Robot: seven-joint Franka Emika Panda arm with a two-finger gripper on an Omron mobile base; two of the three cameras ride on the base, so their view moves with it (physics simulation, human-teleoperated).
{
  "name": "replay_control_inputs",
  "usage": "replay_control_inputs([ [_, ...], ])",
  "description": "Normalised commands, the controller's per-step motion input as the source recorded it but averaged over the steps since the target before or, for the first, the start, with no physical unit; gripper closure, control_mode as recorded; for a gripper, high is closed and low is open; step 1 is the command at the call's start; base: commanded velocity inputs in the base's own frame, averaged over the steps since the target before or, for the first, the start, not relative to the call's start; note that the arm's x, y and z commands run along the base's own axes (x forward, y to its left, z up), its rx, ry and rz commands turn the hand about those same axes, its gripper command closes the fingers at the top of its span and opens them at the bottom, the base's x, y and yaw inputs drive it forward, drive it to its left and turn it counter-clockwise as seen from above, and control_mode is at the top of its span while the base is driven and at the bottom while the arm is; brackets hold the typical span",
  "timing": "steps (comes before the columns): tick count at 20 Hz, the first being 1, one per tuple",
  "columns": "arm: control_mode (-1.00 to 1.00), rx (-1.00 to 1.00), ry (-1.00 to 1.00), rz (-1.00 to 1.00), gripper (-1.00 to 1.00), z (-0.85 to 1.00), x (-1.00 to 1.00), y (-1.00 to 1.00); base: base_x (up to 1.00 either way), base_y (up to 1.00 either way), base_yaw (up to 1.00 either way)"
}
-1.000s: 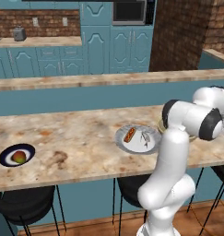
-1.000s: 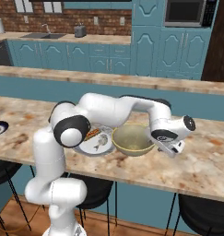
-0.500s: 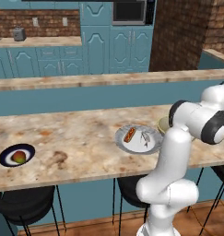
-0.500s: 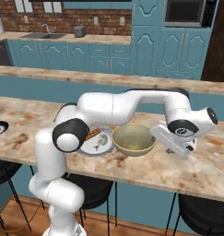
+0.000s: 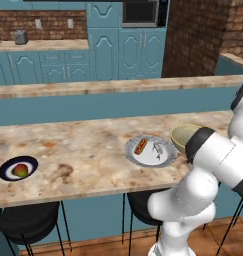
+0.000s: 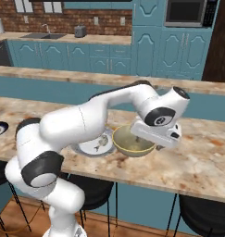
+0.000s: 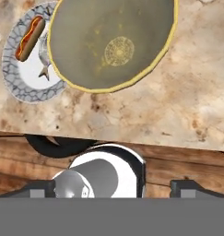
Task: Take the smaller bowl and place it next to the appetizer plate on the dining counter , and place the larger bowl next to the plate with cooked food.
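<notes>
the dining counter (image 5: 83,150) runs across the middle of the left base view, its beige-orange marbled top stretching from the left edge to the right, with a raised ledge behind it and teal below. in the right base view the same counter (image 6: 202,162) crosses the frame from the left edge to the lower right.

the white arm rises at the lower right of the left base view and bends across the middle of the right base view, its hand ending over the counter just right of centre.

the larger bowl (image 5: 184,136) sits on the counter at the right of the left base view, tan-olive with a yellow rim, partly behind the arm. in the right base view the bowl (image 6: 130,141) stands at centre, and in the hand view it (image 7: 109,41) takes up the upper middle, upright and empty.

the plate with cooked food (image 5: 150,151) lies just left of the bowl, pale, with a brownish sausage-like piece on it; in the hand view its (image 7: 21,78) rim at the upper left slips under the bowl's edge, so they look touching.

the appetizer plate (image 5: 18,169) rests at the far left of the left base view, well apart from the others.

the jaws (image 7: 111,189) stand wide apart at the bottom of the hand view, holding nothing, off the bowl.
</notes>
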Motion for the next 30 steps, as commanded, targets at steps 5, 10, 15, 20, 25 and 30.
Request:
replay_control_inputs([
  [5, -1.0, -0.17, -0.21, -0.01, -1.0, 0.99, -0.37, 0.53, 0.0, 0.0, 0.0],
  [10, -1.0, -0.02, -0.02, -0.03, -1.0, 0.87, -0.32, 0.65, 0.0, 0.0, 0.0],
  [15, -1.0, 0.07, -0.11, -0.24, -1.0, 0.79, -0.39, 1.0, 0.0, 0.0, 0.0],
  [20, -1.0, -0.11, -0.43, -0.22, -1.0, -0.17, -0.56, 0.73, 0.0, 0.0, 0.0],
  [25, -1.0, -0.23, -0.38, -0.09, -1.0, 0.26, -0.23, 0.74, 0.0, 0.0, 0.0],
  [30, -1.0, -0.11, -0.08, 0.03, -1.0, 0.05, 0.0, 0.26, 0.0, 0.0, 0.0],
])
